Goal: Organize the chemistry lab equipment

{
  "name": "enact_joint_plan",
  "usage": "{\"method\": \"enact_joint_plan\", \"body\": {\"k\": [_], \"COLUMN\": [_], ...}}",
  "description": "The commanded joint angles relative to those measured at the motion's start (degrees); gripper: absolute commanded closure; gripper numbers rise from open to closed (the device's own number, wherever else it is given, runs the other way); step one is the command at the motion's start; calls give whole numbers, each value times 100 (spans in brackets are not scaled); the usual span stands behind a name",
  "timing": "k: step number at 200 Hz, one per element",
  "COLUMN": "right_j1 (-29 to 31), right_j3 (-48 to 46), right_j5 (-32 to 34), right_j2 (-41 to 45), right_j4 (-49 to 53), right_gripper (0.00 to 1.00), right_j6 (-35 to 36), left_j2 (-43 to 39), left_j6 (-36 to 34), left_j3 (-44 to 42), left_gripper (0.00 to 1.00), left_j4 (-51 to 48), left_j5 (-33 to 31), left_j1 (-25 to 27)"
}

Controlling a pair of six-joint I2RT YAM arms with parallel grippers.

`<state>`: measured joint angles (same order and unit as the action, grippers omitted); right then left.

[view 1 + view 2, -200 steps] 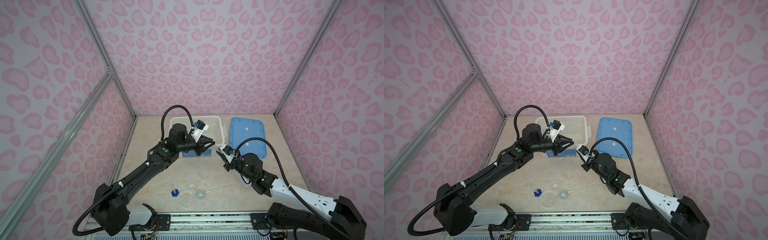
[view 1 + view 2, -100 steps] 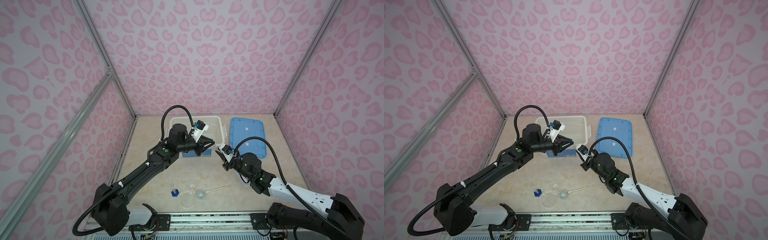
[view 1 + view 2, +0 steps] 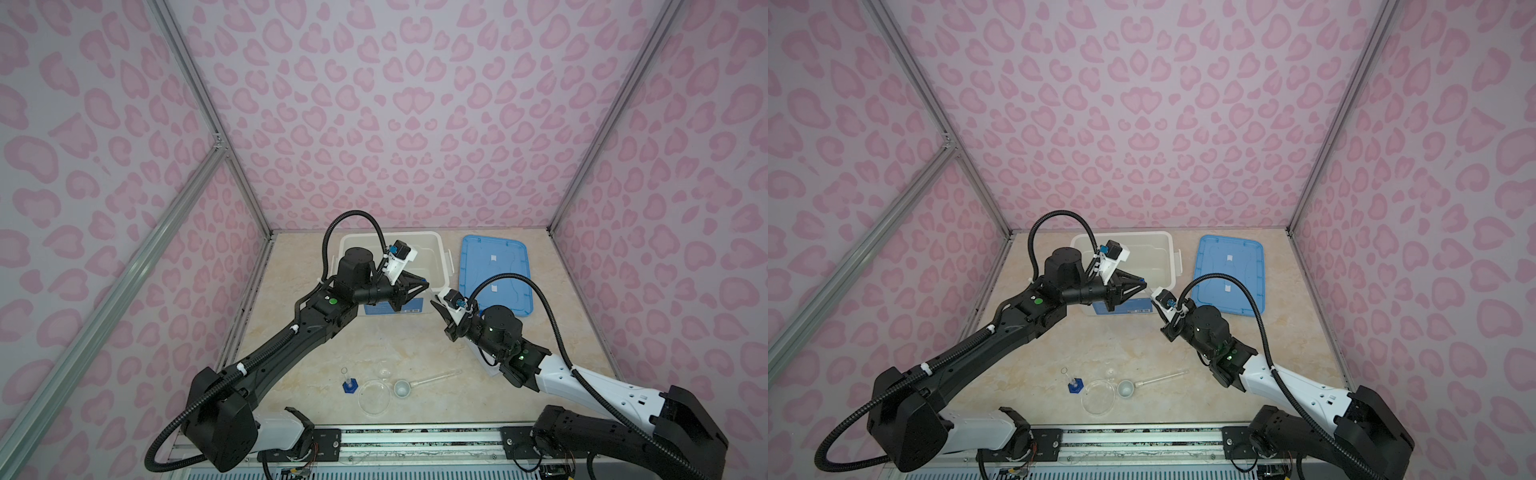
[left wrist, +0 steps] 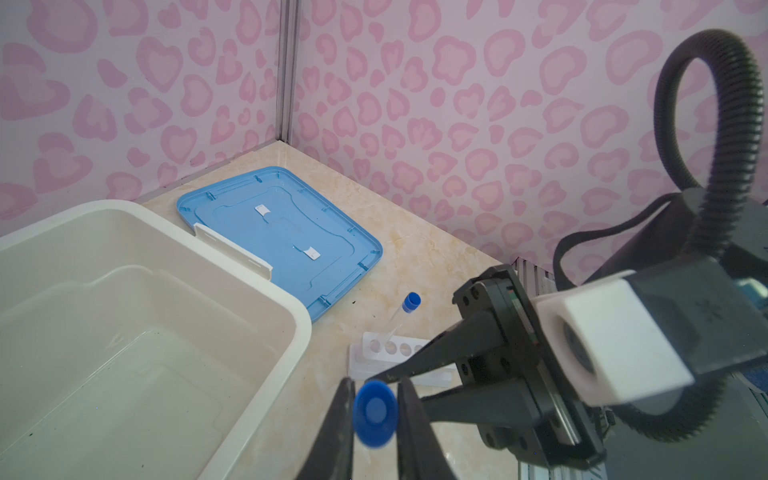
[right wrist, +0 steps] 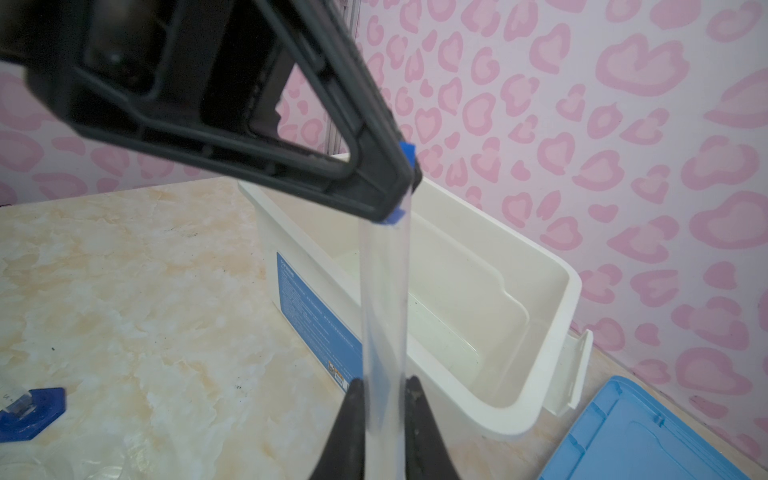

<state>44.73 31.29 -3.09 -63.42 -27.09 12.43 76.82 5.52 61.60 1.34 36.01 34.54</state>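
Tube (image 5: 384, 291) prob. clamped by L+R jaws.

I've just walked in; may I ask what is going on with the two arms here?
Both arms hold one clear test tube in the air by the open white bin: the left gripper is shut on its blue cap, the right gripper on its clear body. Another capped tube leans in the white rack near the blue lid. The cylinder, dish, cup and one more tube sit at the front.
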Motion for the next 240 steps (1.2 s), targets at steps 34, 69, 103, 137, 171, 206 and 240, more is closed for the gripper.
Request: {"method": "enact_joint_plan", "body": {"k": [34,69,103,137,171,206,240], "right_j1": [-9,-9,-16,-24,-26,-80,-583], "right_j3": [9,2,13,26,-26,26,28], "right_j5": [0,6,19,-37,-101,-59,-275], "right_j2": [-56,-43,-9,132,322,743,1432], "right_j4": [-167,-173,-111,143,388,894,1228], "right_gripper": [83,82,77,72,70,69,69], "right_j6": [-87,-98,-95,-83,-134,-126,-461], "left_j2": [-50,-35,-35,-51,-44,-48,27], "left_j6": [-70,-78,-125,-244,-335,-488,-810], "left_j3": [32,32,27,55,110,256,547], "left_gripper": [86,87,88,88,88,88,88], "left_j4": [94,90,44,-82,-173,-378,-757], "left_j5": [27,14,-39,-156,-230,-366,-728], "left_j1": [8,8,8,8,8,67,348]}}
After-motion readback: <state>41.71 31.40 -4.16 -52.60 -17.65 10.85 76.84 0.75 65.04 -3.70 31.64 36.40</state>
